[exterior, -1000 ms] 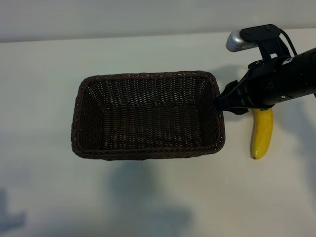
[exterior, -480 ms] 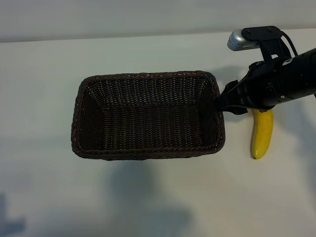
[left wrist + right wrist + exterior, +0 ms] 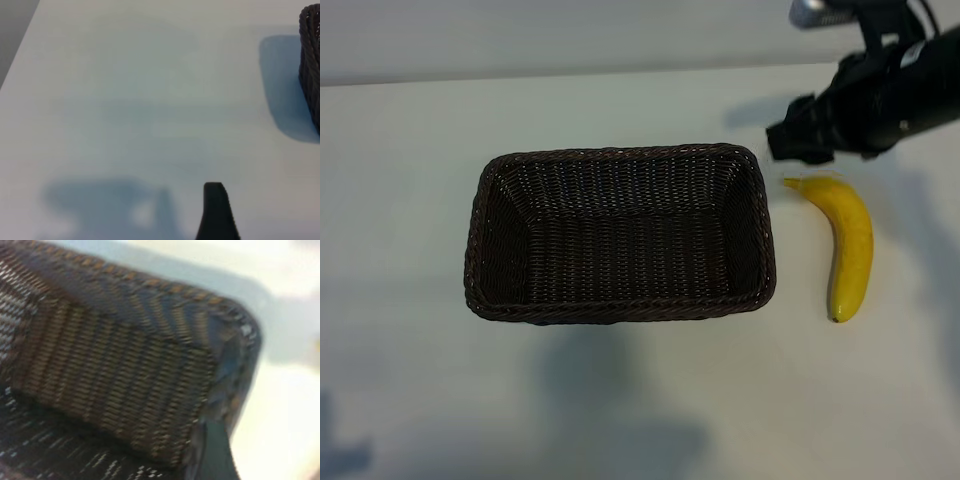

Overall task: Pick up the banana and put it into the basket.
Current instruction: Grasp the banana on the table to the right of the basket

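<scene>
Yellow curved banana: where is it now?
Exterior view: the yellow curved banana lies on the white table, just right of the dark wicker basket, below the right gripper.

A bare white tabletop [image 3: 620, 400] and a black robot arm [image 3: 910, 90] are suggesting a robotics lab bench.

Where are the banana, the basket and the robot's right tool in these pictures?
banana [image 3: 851, 245]: exterior view, middle of its yellow body.
basket [image 3: 620, 152]: exterior view, far braided rim.
right tool [image 3: 788, 140]: exterior view, dark tip of the arm, above the banana's stem end.
</scene>
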`<state>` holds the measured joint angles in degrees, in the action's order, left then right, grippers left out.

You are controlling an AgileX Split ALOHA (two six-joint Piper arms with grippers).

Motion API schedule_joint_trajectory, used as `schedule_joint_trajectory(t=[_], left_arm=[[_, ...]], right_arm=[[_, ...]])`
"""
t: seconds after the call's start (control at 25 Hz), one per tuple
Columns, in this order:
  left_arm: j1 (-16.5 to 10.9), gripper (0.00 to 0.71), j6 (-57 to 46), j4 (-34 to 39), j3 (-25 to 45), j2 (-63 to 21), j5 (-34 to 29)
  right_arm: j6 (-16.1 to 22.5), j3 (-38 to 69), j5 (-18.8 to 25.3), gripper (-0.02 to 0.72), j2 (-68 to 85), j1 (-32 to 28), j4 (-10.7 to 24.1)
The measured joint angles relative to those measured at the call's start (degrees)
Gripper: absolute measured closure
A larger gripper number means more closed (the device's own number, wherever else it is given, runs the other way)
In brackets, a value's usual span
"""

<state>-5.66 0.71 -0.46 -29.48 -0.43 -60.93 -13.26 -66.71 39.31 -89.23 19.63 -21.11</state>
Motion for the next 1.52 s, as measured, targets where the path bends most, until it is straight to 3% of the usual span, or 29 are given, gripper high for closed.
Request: schedule_joint_trajectory(t=[0.32,0.52,0.64,1.04,1.52], left_arm=[[0.00,0.190,0.00,0.00,0.00,0.00,0.00],[0.00,0.190,0.00,0.00,0.00,0.00,0.00],[0.00,0.190,0.00,0.00,0.00,0.00,0.00],[0.00,0.190,0.00,0.00,0.00,0.00,0.00],[0.00,0.190,0.00,0.00,0.00,0.00,0.00]], right_arm=[[10.79,-6.59,9.65,0.198,-5.75,0.00,10.88],[19.02,-10.58,18.72,0.198,-8.71,0.00,19.73],[21.44,-11.38,21.16,0.198,-10.45,0.00,22.25],[22.48,-11.44,20.65,0.198,-16.95,0.00,23.50],[22.48,-11.44,16.12,0.198,-22.86,0.00,24.38]])
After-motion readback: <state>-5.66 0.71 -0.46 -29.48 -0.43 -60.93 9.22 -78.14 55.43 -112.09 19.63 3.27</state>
